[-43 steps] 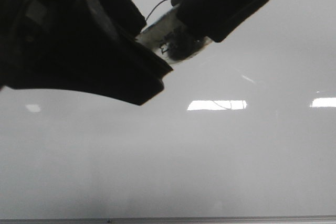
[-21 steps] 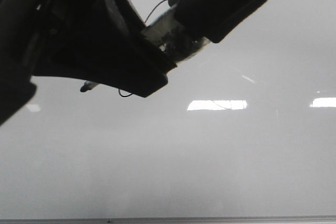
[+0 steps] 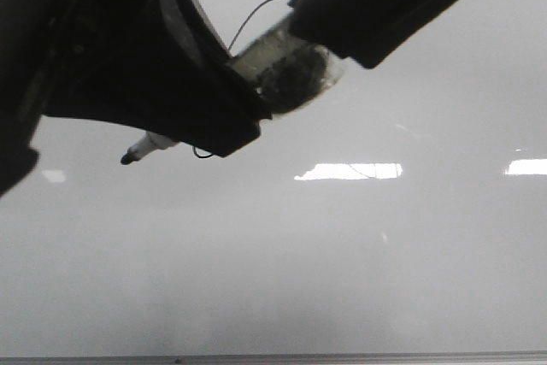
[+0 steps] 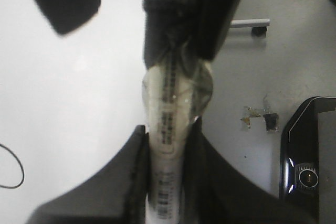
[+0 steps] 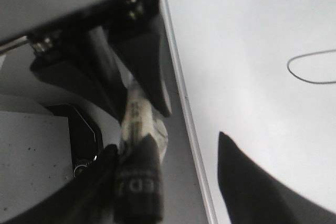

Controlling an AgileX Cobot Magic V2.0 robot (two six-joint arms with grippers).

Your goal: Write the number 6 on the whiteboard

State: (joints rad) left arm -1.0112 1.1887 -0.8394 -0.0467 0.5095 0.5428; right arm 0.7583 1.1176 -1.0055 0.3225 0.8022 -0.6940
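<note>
The whiteboard (image 3: 342, 262) fills the front view. On it part of the number 6 shows: a thin black upper stroke (image 3: 253, 16) and a bit of the loop (image 3: 202, 155); the arms hide the remainder. The loop also shows in the wrist views (image 4: 23, 171) (image 5: 289, 69). My left gripper (image 3: 244, 121) (image 4: 168, 135) is shut on a white marker (image 3: 282, 61) (image 4: 167, 129), whose dark tip (image 3: 128, 157) sticks out above the board. My right gripper (image 3: 342, 32) (image 5: 167, 150) is open, its jaws apart either side of the marker's black lettered end (image 5: 137, 182).
Bright light reflections (image 3: 350, 171) lie on the board. Its thin frame edge runs along the bottom (image 3: 273, 356) and shows in the right wrist view (image 5: 184, 108). Beyond the edge are grey floor, a black device (image 4: 310, 156) and a caster (image 4: 257, 27).
The left gripper has shifted up and left, and the marker's tip has come into view from under it, lower and further left. The right gripper has drawn back slightly to the right.
</note>
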